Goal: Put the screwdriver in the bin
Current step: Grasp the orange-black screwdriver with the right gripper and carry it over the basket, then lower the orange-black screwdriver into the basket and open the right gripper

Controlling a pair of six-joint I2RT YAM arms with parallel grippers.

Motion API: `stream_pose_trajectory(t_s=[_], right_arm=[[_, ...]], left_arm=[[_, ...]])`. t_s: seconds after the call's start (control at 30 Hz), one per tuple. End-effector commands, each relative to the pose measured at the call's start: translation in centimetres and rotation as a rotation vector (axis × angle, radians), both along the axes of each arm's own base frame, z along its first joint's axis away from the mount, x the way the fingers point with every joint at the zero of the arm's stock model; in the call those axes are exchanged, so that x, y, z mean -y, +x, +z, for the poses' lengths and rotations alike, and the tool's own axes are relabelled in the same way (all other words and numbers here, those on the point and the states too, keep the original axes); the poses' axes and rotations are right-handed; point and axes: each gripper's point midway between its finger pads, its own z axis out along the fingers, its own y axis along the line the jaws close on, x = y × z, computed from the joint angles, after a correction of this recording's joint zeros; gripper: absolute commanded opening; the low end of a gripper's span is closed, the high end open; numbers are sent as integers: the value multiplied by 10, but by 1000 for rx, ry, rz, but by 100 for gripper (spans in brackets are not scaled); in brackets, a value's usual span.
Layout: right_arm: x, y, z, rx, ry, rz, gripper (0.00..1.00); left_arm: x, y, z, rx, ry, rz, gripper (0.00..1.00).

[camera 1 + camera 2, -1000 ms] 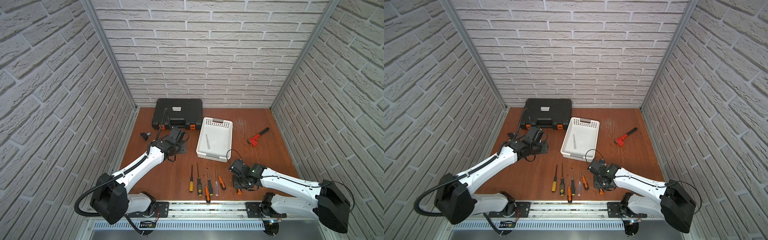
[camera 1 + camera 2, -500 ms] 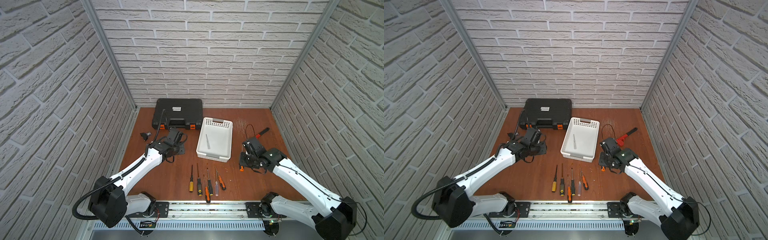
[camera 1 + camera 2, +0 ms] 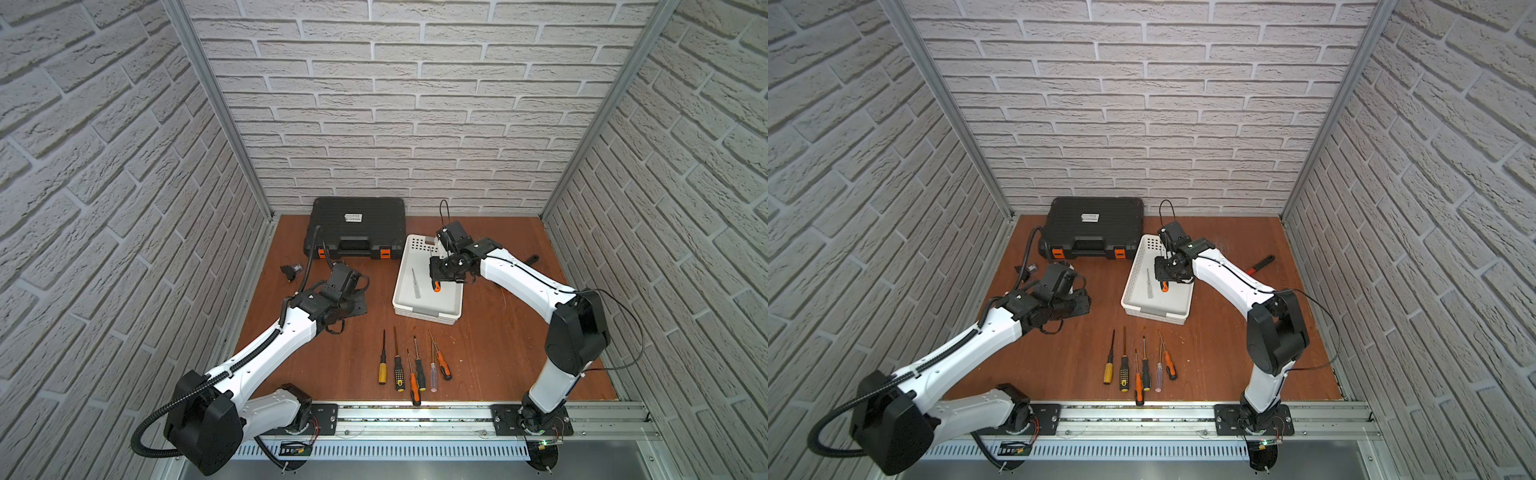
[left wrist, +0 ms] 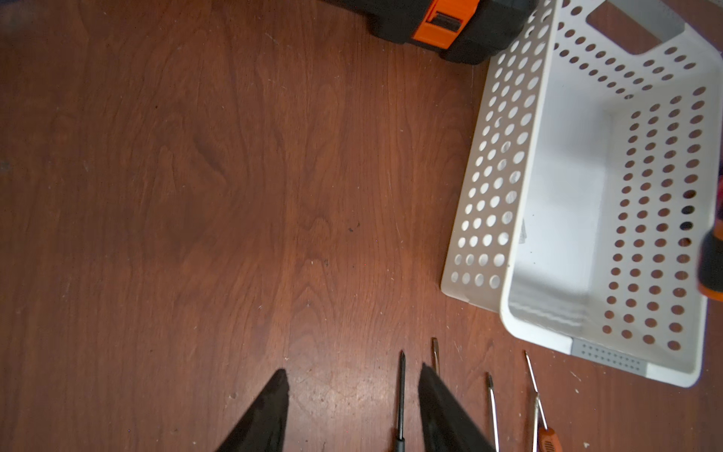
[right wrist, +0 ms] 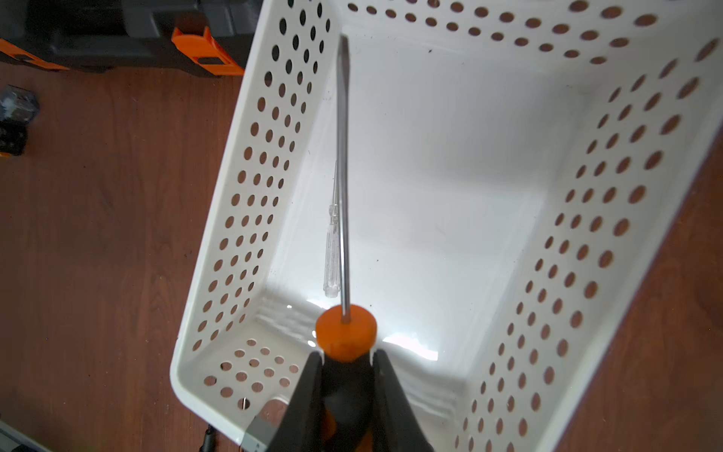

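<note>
Brick-walled cell, brown table [image 3: 498, 353]. The task looks mostly done but not finished. The right gripper [image 5: 347, 357] is clamped on the black-&-orange handle of the screwdriver [image 5: 346, 332] & hangs over the open bin [image 3: 426, 312], w/ the shaft pointing along the bin's inside, above its floor. The tool is w/in the bin's outline in both top views, yet not resting in it and not let go. Left to do, prob.: lower a bit, part the jaws, pull clear. A clear-handled screwdriver [image 5: 331, 254] already lies on the bin floor near one long wall. A row of screwdrivers [image 3: 413, 365] waits on the table in front. The left gripper [image 4: 353, 371] hovers over the table w/ jaws apart, holding nothing.
</note>
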Motion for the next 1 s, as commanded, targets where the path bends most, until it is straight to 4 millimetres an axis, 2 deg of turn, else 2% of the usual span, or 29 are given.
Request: stream_pose_trajectory(t_s=[0.0,0.17,0.27,0.37,0.4,0.73,0.8,0.97], right_arm=[[-12,12,-1,20,51,18,5],[-19,15,-43,-63,58,-5,6],[-17,17,-60,-88,41,-15,6],[-16,21,-64,-90,34,-23,6],[-14,21,-78,-116,19,-28,6],[-11,24,-105,-150,-3,-42,9],[-12,24,-104,-147,1,-41,14],[-16,26,-95,-128,29,-35,37]], left_arm=[[-2,-3,-5,-10,-20,20,58],[4,-3,-15,-38,-34,7,59],[4,-5,-17,-48,-34,7,59],[3,-8,-17,-47,-45,18,59],[2,-10,-17,-46,-48,21,59],[1,-10,-20,-48,-55,30,59],[3,-10,-19,-50,-57,24,59],[4,-11,-18,-52,-62,20,60]])
